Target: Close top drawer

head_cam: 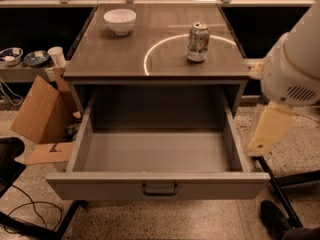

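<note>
The top drawer [157, 156] is a wide, deep grey metal drawer, pulled far out of the cabinet and empty inside. Its front panel [100, 186] faces me, with a small dark loop handle [160, 189] at its centre. My gripper [267, 131] is a cream-coloured part hanging below the white arm housing [295, 69]. It sits just outside the drawer's right wall, above the floor and apart from the drawer.
On the cabinet top [100, 59] stand a white bowl [120, 20] at the back left and a soda can [198, 41] at the right. An open cardboard box [42, 111] lies on the floor to the left, next to a low shelf with dishes [22, 59]. Dark legs [277, 194] and cables [30, 214] cross the floor.
</note>
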Controlling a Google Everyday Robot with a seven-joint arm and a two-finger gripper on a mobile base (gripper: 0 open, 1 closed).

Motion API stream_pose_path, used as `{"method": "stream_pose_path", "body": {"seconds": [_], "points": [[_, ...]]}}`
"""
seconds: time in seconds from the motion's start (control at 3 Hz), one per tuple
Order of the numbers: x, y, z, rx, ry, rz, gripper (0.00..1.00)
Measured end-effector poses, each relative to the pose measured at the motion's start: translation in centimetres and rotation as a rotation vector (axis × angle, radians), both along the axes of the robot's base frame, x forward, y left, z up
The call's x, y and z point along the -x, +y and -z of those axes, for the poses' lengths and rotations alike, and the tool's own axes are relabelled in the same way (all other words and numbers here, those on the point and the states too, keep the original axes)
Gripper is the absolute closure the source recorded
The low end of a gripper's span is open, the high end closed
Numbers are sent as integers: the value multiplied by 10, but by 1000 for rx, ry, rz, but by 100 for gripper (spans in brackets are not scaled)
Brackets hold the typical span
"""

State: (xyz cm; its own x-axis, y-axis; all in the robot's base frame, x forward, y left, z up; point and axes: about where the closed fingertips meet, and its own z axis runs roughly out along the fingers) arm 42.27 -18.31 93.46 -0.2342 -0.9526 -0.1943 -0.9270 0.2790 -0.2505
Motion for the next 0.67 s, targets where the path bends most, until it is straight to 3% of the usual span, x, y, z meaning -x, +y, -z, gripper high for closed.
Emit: {"method": "stream_pose_path", "body": {"seconds": [0.33, 0.67], "points": [[19, 18, 51, 10, 2, 32, 35], [48, 16, 152, 48, 89, 82, 66]]}}
